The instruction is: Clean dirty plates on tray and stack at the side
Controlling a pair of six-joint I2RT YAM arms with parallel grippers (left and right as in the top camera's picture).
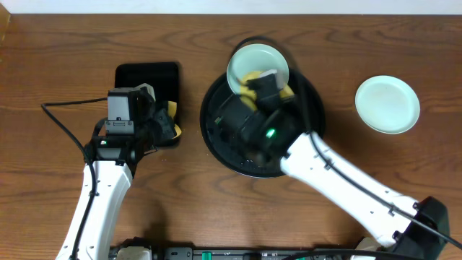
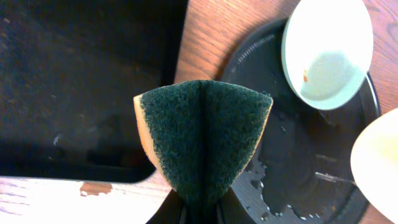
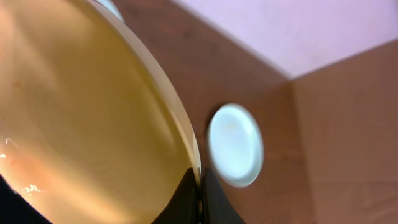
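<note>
My right gripper (image 3: pixel 200 186) is shut on the rim of the pale yellow plate (image 3: pixel 81 112) and holds it tilted over the round black tray (image 1: pixel 216 137); it also shows in the overhead view (image 1: pixel 264 88). A mint-blue plate (image 1: pixel 258 65) with a small orange smear (image 2: pixel 306 75) lies on the tray's far edge. Another mint-blue plate (image 1: pixel 388 104) lies on the table at the right, also in the right wrist view (image 3: pixel 235 144). My left gripper (image 2: pixel 202 208) is shut on a folded green-and-yellow sponge (image 2: pixel 202 140), left of the tray (image 2: pixel 298 162).
A smaller rectangular black tray (image 1: pixel 144 78) lies at the left, under and beside my left gripper (image 1: pixel 167 121). The round tray is wet with droplets. A wet spot (image 2: pixel 94 187) marks the wooden table near the rectangular tray.
</note>
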